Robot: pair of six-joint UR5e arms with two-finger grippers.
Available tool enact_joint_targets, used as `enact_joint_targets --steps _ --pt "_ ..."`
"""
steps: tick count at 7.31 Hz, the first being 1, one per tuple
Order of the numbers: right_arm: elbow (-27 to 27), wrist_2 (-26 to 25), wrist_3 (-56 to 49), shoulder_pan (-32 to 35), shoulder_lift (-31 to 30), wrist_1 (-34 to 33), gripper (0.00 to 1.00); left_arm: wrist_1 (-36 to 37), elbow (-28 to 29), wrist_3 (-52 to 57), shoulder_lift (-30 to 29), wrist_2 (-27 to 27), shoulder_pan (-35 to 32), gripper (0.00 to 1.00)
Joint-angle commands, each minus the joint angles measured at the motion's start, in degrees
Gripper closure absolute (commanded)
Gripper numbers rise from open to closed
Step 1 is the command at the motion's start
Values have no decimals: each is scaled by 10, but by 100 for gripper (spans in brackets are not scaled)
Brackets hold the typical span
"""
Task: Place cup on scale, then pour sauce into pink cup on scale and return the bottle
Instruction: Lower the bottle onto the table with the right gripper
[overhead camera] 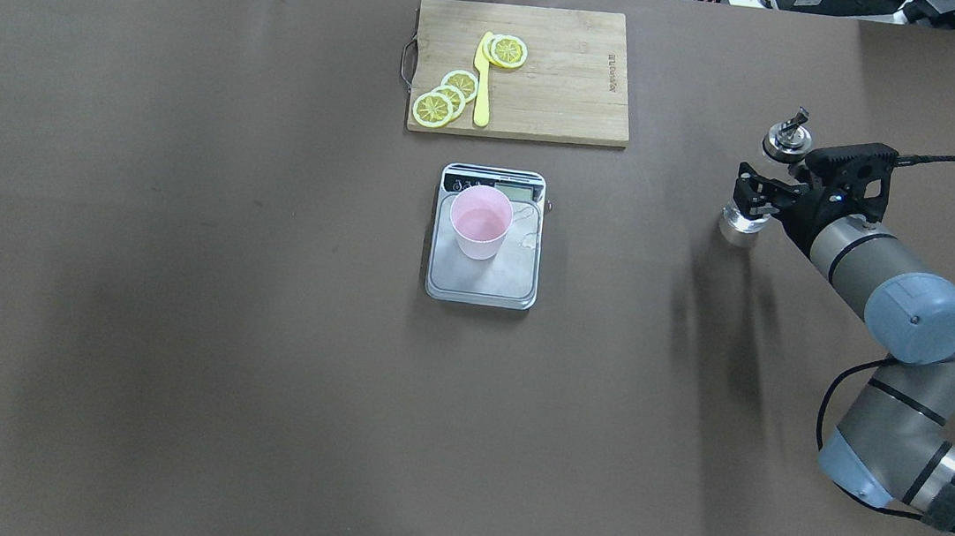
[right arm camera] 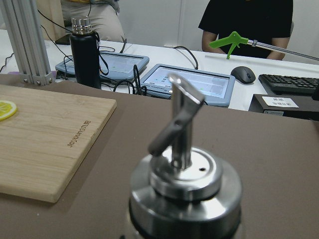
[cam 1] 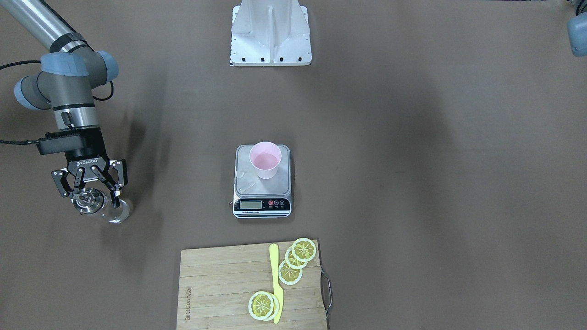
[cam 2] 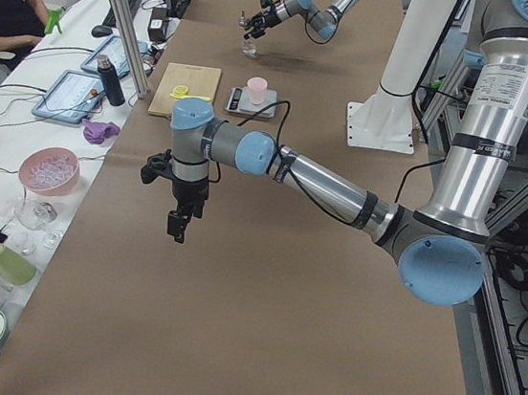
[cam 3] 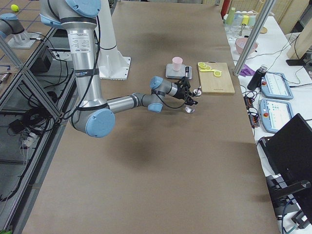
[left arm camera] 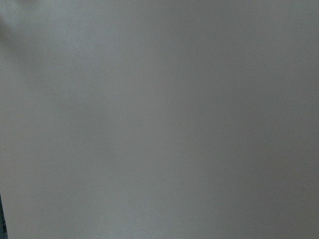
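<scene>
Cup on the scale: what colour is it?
The cup is pale pink; front-facing view shows it best.

right arm (overhead camera: 865, 255): extended low on its own side, forearm near level, wrist turned so that the right gripper (cam 1: 94, 198) points away from the base. its two fingers (cam 1: 120, 174) are pressed against opposite sides of the bottle (cam 1: 88, 201), below the cap. left arm (cam 2: 324, 181): stretched out, wrist bent down, left gripper (cam 2: 179, 230) hanging vertical, fingertips downward; finger spacing not discernible.
</scene>
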Motion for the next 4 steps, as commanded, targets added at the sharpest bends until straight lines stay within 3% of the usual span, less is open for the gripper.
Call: enact_joint_targets --steps 1,2,4 --pt "0 0 1 -1 1 1 40 0 0 0 0 1 0 1" --pt "0 -2 9 -3 0 2 0 0 -1 0 0 1 0 1" --pt "-3 -1 2 -4 0 2 0 0 0 0 0 2 0 1"
